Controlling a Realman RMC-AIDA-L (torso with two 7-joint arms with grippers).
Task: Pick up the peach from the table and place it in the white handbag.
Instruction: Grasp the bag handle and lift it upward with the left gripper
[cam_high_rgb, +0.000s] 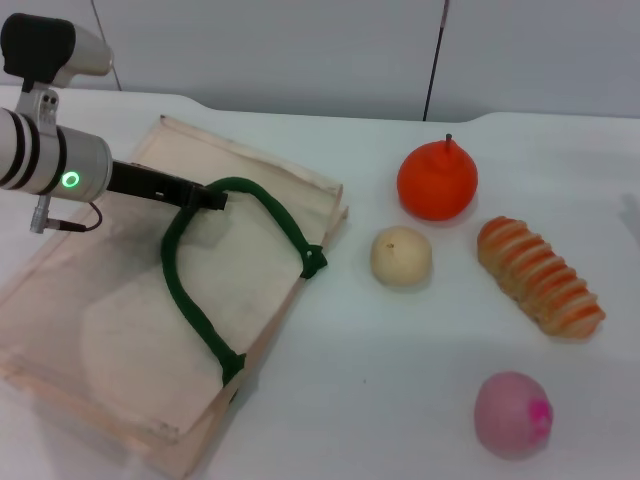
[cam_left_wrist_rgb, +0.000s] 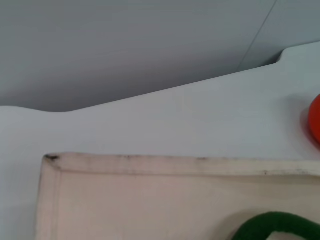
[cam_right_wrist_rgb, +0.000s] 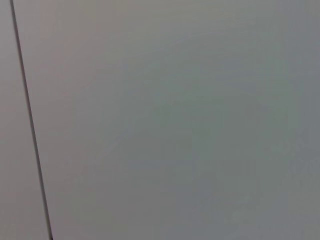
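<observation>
The peach (cam_high_rgb: 512, 413), pale pink with a magenta spot, lies on the white table at the front right, far from both arms. The white handbag (cam_high_rgb: 120, 330) lies flat at the left, and its far edge also shows in the left wrist view (cam_left_wrist_rgb: 150, 200). My left gripper (cam_high_rgb: 212, 198) reaches over the bag from the left. Its dark fingers are still open at the top of the green rope handle (cam_high_rgb: 270, 210), which arches up from the fabric. A bit of that handle shows in the left wrist view (cam_left_wrist_rgb: 280, 225). The right gripper is out of view.
An orange-red fruit with a stem (cam_high_rgb: 437, 180) sits at the back centre-right and shows at the edge of the left wrist view (cam_left_wrist_rgb: 316, 120). A cream round fruit (cam_high_rgb: 401, 256) lies beside the bag. A striped bread roll (cam_high_rgb: 538, 276) lies at the right.
</observation>
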